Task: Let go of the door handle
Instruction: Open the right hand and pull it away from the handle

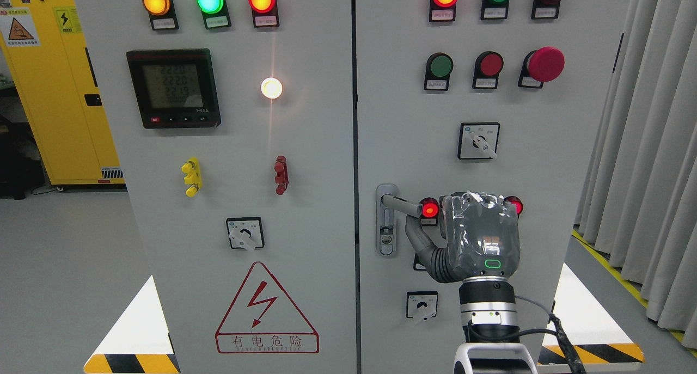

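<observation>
The grey door handle (401, 204) juts to the right from its lock plate (386, 221) at the left edge of the right cabinet door (544, 172). My right hand (439, 222), wrapped in grey film, is just right of the handle's free end, its back toward the camera. Its thumb (417, 241) curves up beneath the lever, close to its underside. The other fingers (475, 201) point at the panel, to the right of the lever's tip and not around it. The hand holds nothing. My left arm is out of view.
Lamps, push buttons, a red mushroom button (545, 63) and rotary switches (478, 141) cover the right door. The left door (239, 172) carries a meter (173, 88) and a warning triangle (266, 308). Grey curtains (648, 161) hang at right, and a yellow cabinet (54, 91) stands far left.
</observation>
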